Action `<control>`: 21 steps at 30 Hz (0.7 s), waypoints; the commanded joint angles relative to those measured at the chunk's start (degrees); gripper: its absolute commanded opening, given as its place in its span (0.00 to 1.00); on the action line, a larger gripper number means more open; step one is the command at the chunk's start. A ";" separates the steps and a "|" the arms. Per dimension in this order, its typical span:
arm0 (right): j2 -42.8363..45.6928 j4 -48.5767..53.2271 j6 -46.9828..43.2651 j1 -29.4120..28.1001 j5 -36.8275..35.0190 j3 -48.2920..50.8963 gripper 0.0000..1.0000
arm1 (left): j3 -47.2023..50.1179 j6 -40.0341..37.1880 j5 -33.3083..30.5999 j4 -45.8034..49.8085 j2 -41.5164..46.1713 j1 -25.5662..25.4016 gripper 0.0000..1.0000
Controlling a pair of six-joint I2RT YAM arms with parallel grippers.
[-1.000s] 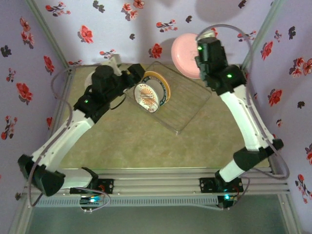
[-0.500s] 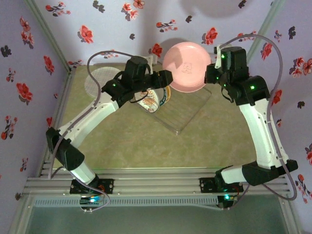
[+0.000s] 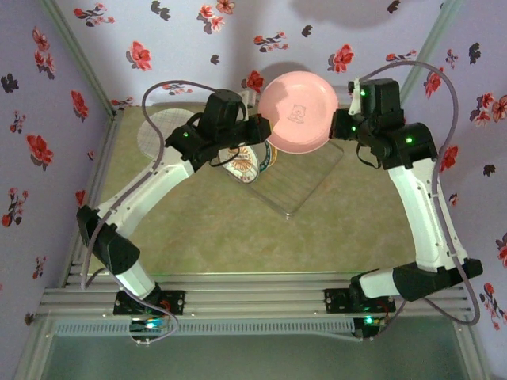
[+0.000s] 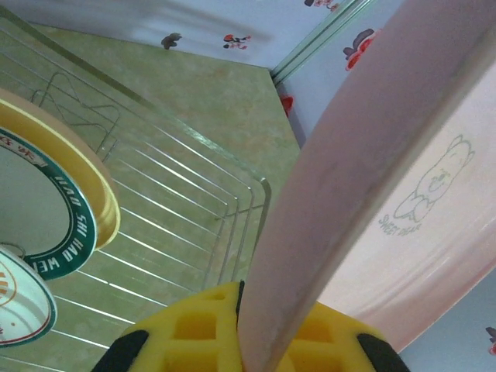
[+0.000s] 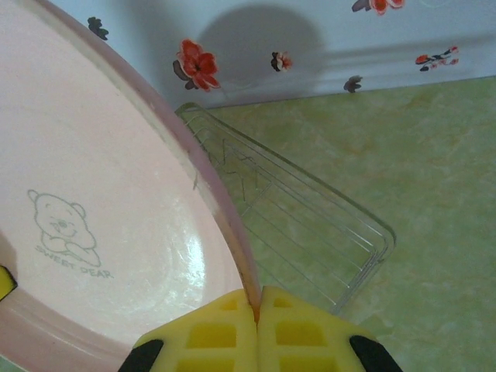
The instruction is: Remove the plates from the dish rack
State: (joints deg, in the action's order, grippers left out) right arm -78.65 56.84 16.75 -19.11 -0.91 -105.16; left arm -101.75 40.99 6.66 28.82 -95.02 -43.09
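Watching that pink plate [image 3: 299, 111] up there, what worries you?

Both arms pinch it at once, high over the far side of the dish rack [image 3: 299, 188]. If they pull or twist unevenly, I reckon the rim slips a pad and it drops onto the three plates [image 3: 252, 158] standing at the rack's left.

And the grips?

The left gripper [image 4: 244, 329] is clamped narrow on the plate's left rim. The right gripper [image 5: 257, 318] is pinched tight on the right rim.
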 commanded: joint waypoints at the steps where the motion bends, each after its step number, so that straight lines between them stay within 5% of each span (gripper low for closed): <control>1: 1.01 -4.15 1.49 -0.66 6.12 0.65 0.00 | -0.74 -0.37 -1.84 0.98 0.05 -0.33 0.00; 3: 0.98 -4.48 1.19 -0.67 6.65 0.90 0.02 | -0.23 -0.04 -1.91 0.51 0.57 -0.33 0.00; 7: 1.28 -4.78 -0.08 -0.66 7.02 0.95 0.40 | 0.83 1.37 -1.83 -0.49 2.26 0.60 0.00; 10: 1.62 -4.61 -1.72 -0.66 6.49 1.06 0.57 | 0.94 1.96 -1.56 -0.17 3.79 1.78 0.00; 21: 8.95 -18.52 -9.96 -3.17 9.04 12.10 0.75 | 12.34 9.31 0.47 1.03 16.12 10.79 0.00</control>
State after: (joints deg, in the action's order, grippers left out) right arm -71.33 45.50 10.92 -20.67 6.39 -95.31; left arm -92.20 46.50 6.26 30.52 -83.83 -34.46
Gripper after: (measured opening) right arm 0.747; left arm 0.084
